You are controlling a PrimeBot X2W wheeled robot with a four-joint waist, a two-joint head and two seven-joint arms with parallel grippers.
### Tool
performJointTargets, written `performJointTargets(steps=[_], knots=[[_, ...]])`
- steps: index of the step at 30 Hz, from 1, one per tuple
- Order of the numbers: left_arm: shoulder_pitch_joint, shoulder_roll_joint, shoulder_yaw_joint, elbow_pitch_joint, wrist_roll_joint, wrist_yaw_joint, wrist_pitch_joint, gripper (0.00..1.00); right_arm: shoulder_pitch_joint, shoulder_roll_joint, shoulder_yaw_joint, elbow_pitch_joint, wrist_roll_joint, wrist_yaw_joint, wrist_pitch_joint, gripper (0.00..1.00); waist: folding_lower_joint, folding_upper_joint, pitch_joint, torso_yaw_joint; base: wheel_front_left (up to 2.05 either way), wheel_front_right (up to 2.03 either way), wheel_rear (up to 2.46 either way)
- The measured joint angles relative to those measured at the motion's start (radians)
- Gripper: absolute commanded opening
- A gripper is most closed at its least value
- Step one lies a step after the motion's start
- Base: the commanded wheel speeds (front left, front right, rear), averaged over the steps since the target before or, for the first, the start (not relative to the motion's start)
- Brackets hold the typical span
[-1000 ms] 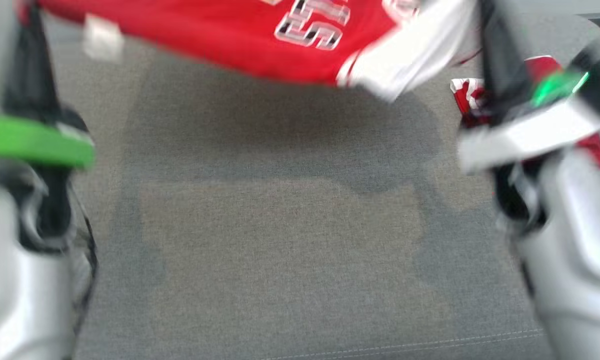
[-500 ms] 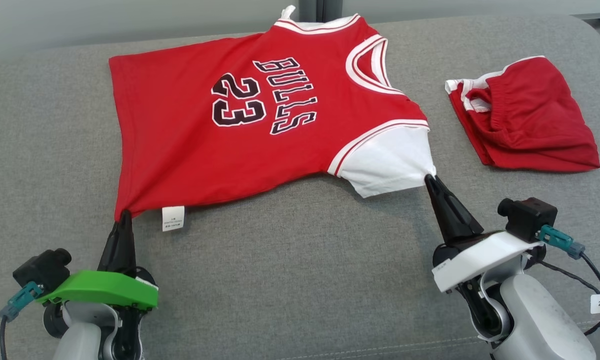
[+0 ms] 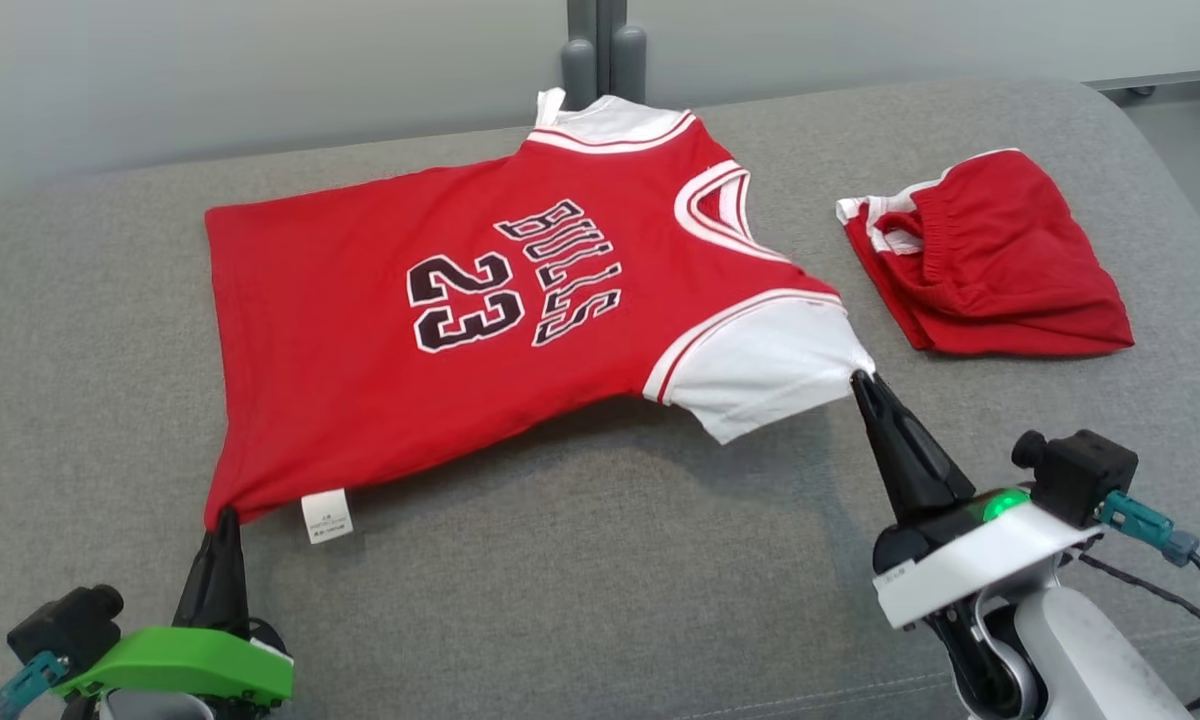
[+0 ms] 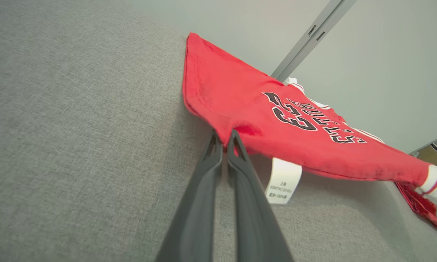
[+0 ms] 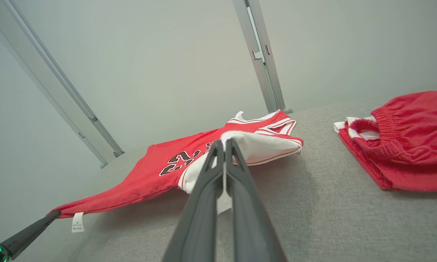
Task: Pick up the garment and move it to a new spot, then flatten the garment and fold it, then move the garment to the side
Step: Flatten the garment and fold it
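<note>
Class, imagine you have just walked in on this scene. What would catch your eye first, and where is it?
The red jersey marked BULLS 23 stands out first, spread across the middle of the grey cushion. The left gripper pinches its near hem corner and the right gripper pinches its near white sleeve, holding that edge well above the cushion. The red shorts lie bunched to the right, apart from it.

cam setup: one head, two wrist

head cam looks forward and down over the grey cushion (image 3: 580, 600), mid range, whole jersey (image 3: 360, 350) in frame. left wrist cam sits low and close, sighting along the left gripper (image 4: 224, 140) into the jersey's hem. right wrist cam is a little higher, sighting along the right gripper (image 5: 223, 145) into its sleeve. all three share the jersey. head and right wrist share the red shorts (image 3: 1000, 270).
</note>
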Motion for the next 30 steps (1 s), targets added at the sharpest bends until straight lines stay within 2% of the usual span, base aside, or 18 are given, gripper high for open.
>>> performJointTargets(steps=[7, 14, 21, 30], knots=[[0.051, 0.007, 0.040, -0.046, -0.007, -0.004, -0.012, 0.00, 0.076, -0.028, 0.035, -0.095, 0.032, 0.001, 0.037, 0.00, 0.0000, 0.0000, -0.014, -0.044, 0.00, 0.00, 0.00], [0.077, 0.013, 0.035, -0.089, -0.002, -0.009, -0.015, 0.00, 0.126, -0.054, 0.047, -0.184, 0.045, 0.006, 0.066, 0.00, 0.0000, 0.0000, -0.013, -0.061, 0.00, 0.00, 0.00], [0.097, 0.009, -0.015, -0.105, 0.013, -0.011, -0.017, 0.00, 0.204, -0.082, 0.012, -0.126, 0.079, 0.002, 0.094, 0.00, 0.0000, 0.0000, -0.012, -0.048, 0.00, 0.00, 0.00], [0.140, 0.011, -0.038, -0.078, 0.026, -0.011, -0.016, 0.00, 0.267, -0.067, 0.035, -0.013, 0.126, -0.003, 0.130, 0.00, 0.0000, 0.0000, -0.010, -0.007, 0.00, 0.00, 0.00]])
